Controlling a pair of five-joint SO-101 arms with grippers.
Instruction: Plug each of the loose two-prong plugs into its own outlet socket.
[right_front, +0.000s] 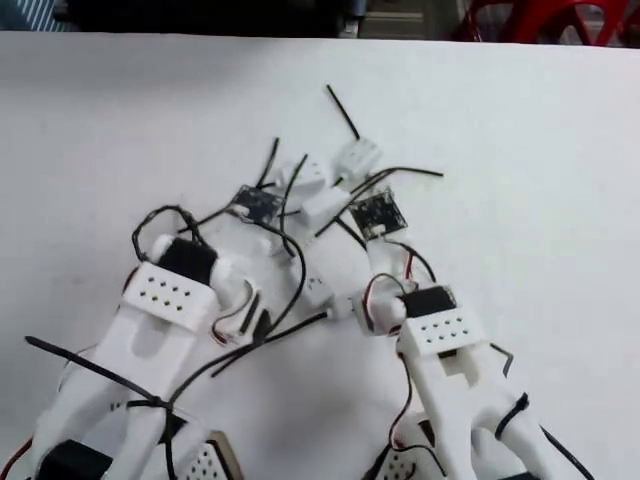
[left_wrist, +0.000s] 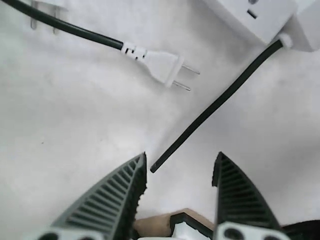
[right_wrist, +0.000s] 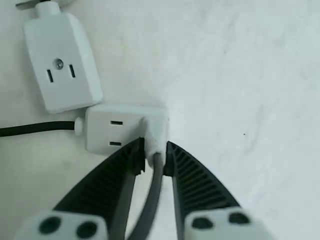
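Note:
My right gripper is shut on a white plug whose front end sits against a white outlet block with two slots showing. A second outlet block lies right beside it. My left gripper stands open above the bare table, nothing between its fingers. Ahead of it lies a loose white two-prong plug on a black cord, prongs pointing toward another outlet block's cord. From above, the outlet blocks cluster mid-table in front of both grippers, left and right.
A cut black cord end lies just in front of my left fingers. Several black cords trail across the white table between the arms. A small white plug-like piece lies between the two wrists. Open table surface lies far left and far right.

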